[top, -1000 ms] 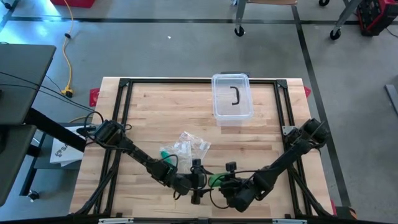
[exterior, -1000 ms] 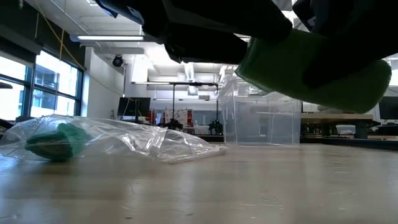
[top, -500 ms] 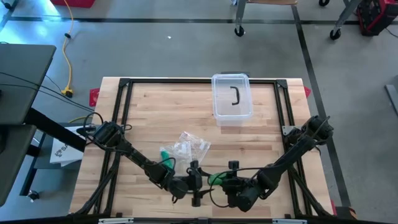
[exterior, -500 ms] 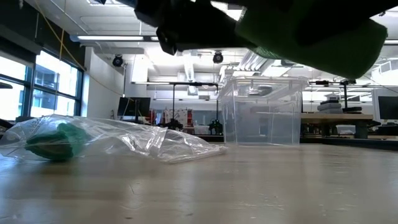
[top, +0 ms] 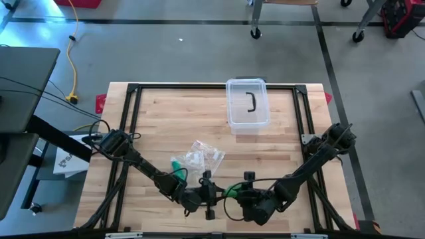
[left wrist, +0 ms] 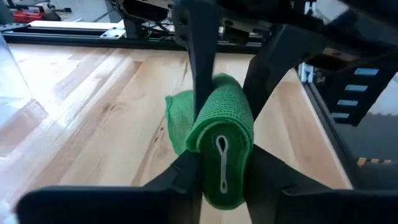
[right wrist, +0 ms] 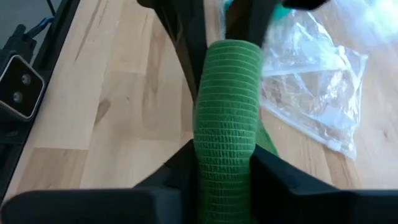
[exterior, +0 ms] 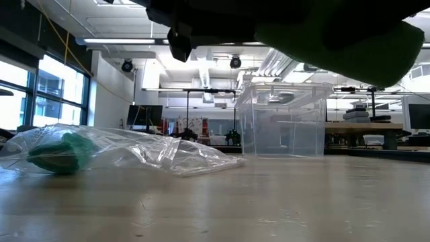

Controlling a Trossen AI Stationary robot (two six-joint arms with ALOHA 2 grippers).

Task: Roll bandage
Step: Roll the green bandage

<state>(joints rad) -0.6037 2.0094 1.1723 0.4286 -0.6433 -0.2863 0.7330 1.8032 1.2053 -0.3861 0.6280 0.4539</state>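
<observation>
The wrist views show both jaws clamped on the green bandage roll (left wrist: 221, 149).

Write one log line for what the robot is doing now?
step: handing over from right to left | left gripper: shut on green bandage | right gripper: shut on green bandage | held above table

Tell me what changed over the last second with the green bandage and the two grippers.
The left gripper closed its fingers onto the green bandage, which the right gripper also holds above the table; both arms shifted slightly. The plastic bag and clear box stayed put.
</observation>
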